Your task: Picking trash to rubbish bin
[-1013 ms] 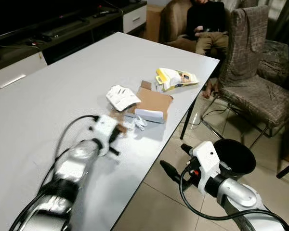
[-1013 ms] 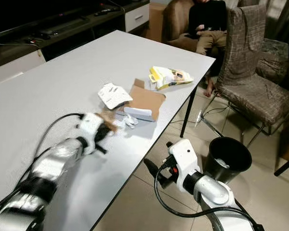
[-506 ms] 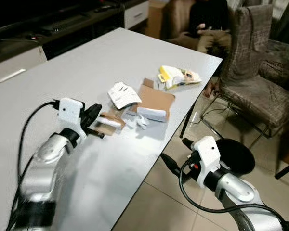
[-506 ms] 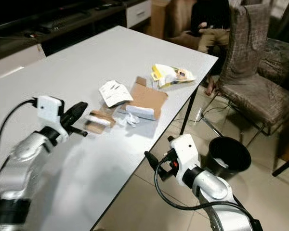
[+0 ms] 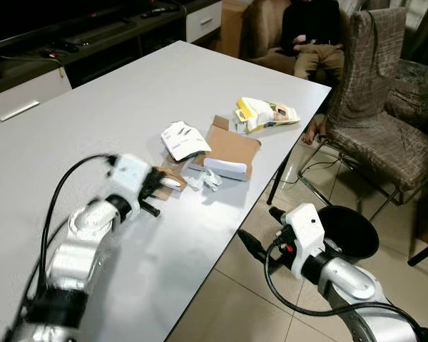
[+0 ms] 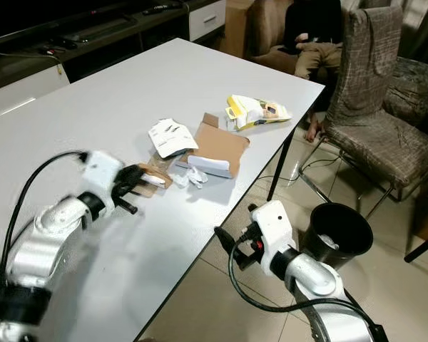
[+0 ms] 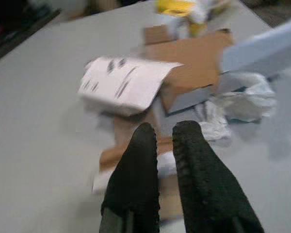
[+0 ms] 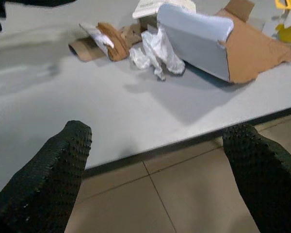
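Brown paper scrap (image 7: pixel 131 150) lies just beyond the nearly closed left gripper (image 7: pixel 164 133).

looks like a home living room: white table (image 5: pixel 93 121), upholstered chair (image 5: pixel 374 107) at 2 o'clock, tv cabinet (image 5: pixel 93 43) at 11.

My white rectangular desk (image 5: pixel 93 114) stands on beige floor tiles (image 5: pixel 235 299). Beside its far corner sits a brown patterned fabric chair (image 5: pixel 374 107); behind the desk, a dark low TV cabinet (image 5: pixel 93 43).
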Controlling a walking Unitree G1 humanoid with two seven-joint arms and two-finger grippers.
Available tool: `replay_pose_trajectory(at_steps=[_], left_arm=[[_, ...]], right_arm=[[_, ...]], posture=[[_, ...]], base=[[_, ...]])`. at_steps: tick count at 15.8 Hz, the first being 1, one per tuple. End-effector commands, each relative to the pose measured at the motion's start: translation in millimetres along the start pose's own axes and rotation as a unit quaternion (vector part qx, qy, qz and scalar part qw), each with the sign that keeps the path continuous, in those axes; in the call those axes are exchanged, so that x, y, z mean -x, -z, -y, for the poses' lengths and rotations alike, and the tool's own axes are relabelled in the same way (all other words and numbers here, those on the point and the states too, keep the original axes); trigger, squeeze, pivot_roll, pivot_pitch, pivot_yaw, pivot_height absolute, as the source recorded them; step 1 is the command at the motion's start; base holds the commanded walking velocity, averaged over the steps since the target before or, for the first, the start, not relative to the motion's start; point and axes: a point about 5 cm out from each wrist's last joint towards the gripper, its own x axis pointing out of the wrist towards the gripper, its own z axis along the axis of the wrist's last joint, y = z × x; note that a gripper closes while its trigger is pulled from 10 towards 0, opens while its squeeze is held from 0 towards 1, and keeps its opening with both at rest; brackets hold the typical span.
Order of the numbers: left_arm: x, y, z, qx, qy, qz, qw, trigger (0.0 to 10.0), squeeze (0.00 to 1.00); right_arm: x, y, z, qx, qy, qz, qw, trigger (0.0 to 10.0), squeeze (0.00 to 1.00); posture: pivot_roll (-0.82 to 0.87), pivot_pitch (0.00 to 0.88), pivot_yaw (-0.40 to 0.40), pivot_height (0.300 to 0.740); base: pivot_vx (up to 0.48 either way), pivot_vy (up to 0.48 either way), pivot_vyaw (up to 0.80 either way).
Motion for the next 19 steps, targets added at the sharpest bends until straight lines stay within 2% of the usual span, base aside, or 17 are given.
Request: replay_pose_trajectory(at_steps=[1, 3, 5, 10, 11, 13, 14, 19], left_arm=[[-2.4, 0.5, 5.1, -0.027, 0.031, -0.003, 0.999, 10.0, 1.0], [-2.8, 0.5, 7.9, -0.094, 0.107, -0.009, 0.99, 10.0, 1.0], [-4.3, 1.9, 5.6, -0.135, 0.15, -0.019, 0.979, 10.0, 1.0], [-19.6, -4.9, -8.2, -0.201, 0.164, -0.025, 0.965, 10.0, 1.0], [-22.4, -3.5, -9.5, -0.217, 0.16, -0.034, 0.962, 10.0, 1.0], [-29.5, 5.0, -14.3, -0.264, 0.158, -0.069, 0.949, 10.0, 1.0], [-31.9, 8.8, -16.8, -0.271, 0.16, -0.085, 0.945, 10.0, 0.0], [-39.8, 13.3, -23.2, -0.288, 0.142, -0.117, 0.94, 10.0, 0.0]], right_arm=[[2.3, -2.7, -2.9, 0.004, -0.014, 0.004, 1.0, 10.0, 0.0], [4.8, -1.5, -4.3, 0.007, -0.029, -0.004, 1.0, 10.0, 0.0], [4.9, -2.0, -3.2, 0.007, -0.026, -0.003, 1.0, 10.0, 0.0], [6.8, -2.0, -3.6, 0.005, -0.026, -0.003, 1.0, 10.0, 0.0], [6.8, -1.9, -4.0, 0.005, -0.027, -0.004, 1.0, 10.0, 0.0], [7.0, -2.2, -5.7, 0.004, -0.028, -0.004, 1.0, 10.0, 0.0], [7.3, -2.2, -6.2, 0.003, -0.029, -0.004, 1.0, 10.0, 0.0], [7.6, -2.6, -6.6, 0.003, -0.029, -0.005, 1.0, 10.0, 0.0]], posture=[[-0.08, 0.0, -0.006, 0.74], [-0.08, 0.0, -0.006, 0.74], [-0.09, 0.0, -0.004, 0.74], [-0.09, 0.0, 0.003, 0.74], [-0.09, 0.0, 0.003, 0.74], [-0.1, 0.001, 0.005, 0.74], [-0.1, 0.002, 0.006, 0.74], [-0.11, 0.003, 0.006, 0.74]], base=[[0.0, 0.0, 0.0], [0.0, 0.0, 0.0], [0.0, 0.0, 0.0], [0.0, 0.0, 0.0], [0.0, 0.0, 0.0], [0.0, 0.0, 0.0], [0.0, 0.0, 0.0], [0.0, 0.0, 0.0]])
